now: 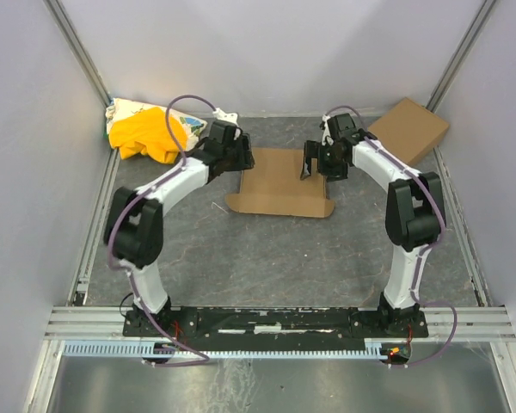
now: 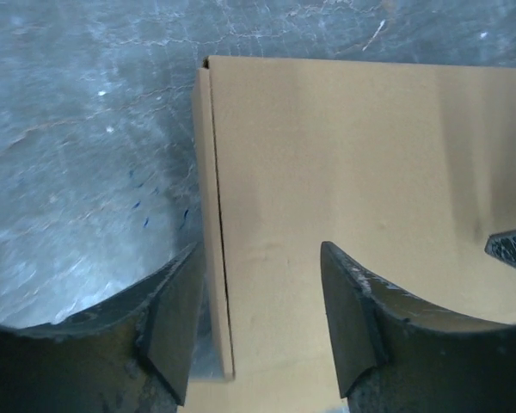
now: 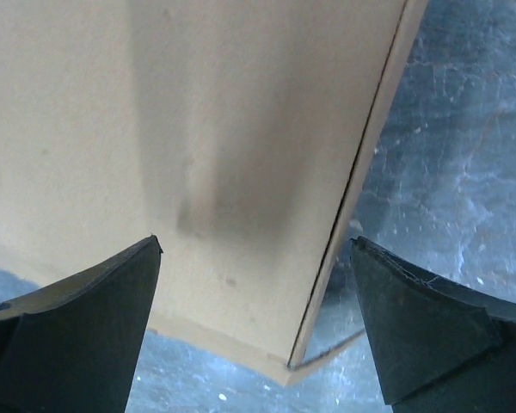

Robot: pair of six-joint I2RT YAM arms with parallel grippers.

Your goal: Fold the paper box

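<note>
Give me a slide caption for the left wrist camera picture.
Open left fingers straddle a side edge of the brown paper box lying on the grey table.

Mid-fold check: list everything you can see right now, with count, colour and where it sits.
paper box: one, plain brown, lying flat mid-table between the two claws
second cardboard box: one, brown, far right corner of the table
cloth bundle: one, yellow and white, far left corner of the table
table: one, mottled grey, under everything
left claw: one, black, jaws apart over the paper box's left edge
right claw: one, black, jaws apart over the paper box's right edge
</note>
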